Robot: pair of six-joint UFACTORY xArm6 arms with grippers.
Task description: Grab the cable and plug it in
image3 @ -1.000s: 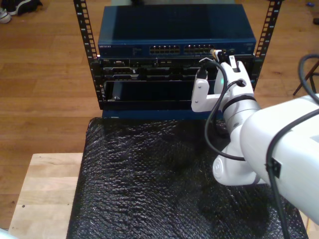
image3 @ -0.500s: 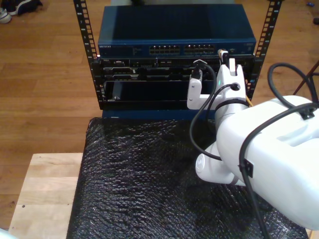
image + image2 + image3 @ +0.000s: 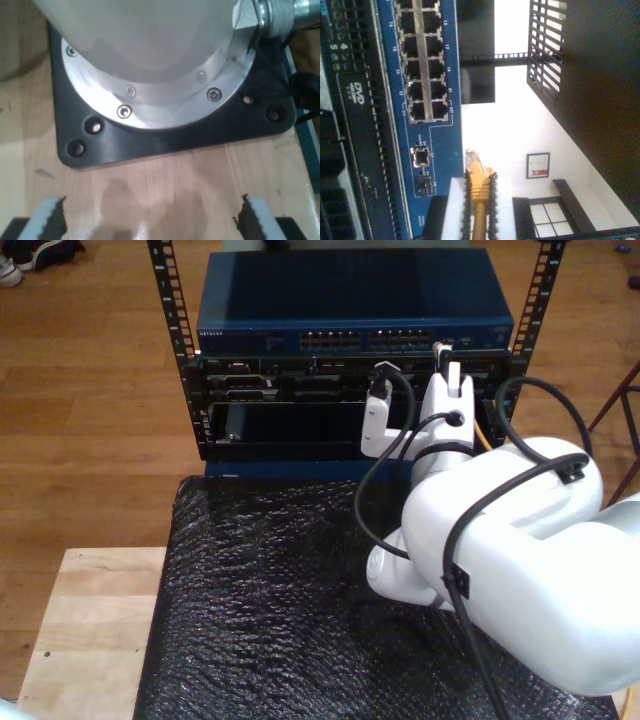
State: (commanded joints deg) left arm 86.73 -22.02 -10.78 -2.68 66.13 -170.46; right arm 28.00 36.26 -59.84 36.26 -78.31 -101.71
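Since a second ago the arm swung toward the exterior view's left | second hand [image 3: 480,200] clamped on the cable [image 3: 479,187] just behind its plug, beside the switch [image 3: 427,165] ports | first hand [image 3: 150,220] wide open, empty | cable light, limp — grip the stiff boot.

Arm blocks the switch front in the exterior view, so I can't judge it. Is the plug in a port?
Observer: No. The second wrist view shows the plug in the open beside the blue switch, in no port.
Operator: Cable gripped?
Observer: Yes. My second gripper is shut on the yellow cable just behind the plug.
Operator: Other arm?
Observer: My first gripper is open and holds nothing, above bare wood next to a black base plate.
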